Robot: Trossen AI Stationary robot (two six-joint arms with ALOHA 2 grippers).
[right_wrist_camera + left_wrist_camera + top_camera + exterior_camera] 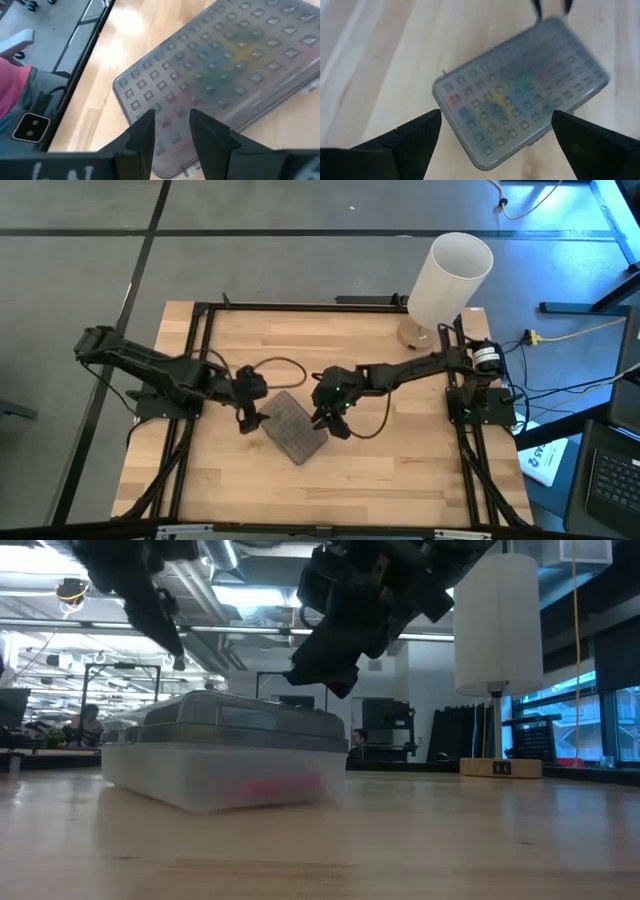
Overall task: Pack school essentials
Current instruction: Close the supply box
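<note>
The clear rectangular case (297, 438) with its grey dimpled lid lies shut and flat on the table, turned askew (225, 765). Blurred colours of the school essentials show through the lid (520, 90) (225, 65), and a pink smear shows through the wall. I cannot tell the single items apart. My left gripper (247, 420) (497, 114) hovers open and wide above the case's left end. My right gripper (328, 418) (171, 116) hangs just above the right end (325, 680), its fingers a narrow gap apart. Neither touches the lid.
A tall white cylinder (448, 280) stands on a wooden base at the table's far right corner (497, 620). Black frame rails (200, 380) run along the table's left, right and far sides. Bare wood lies in front of the case.
</note>
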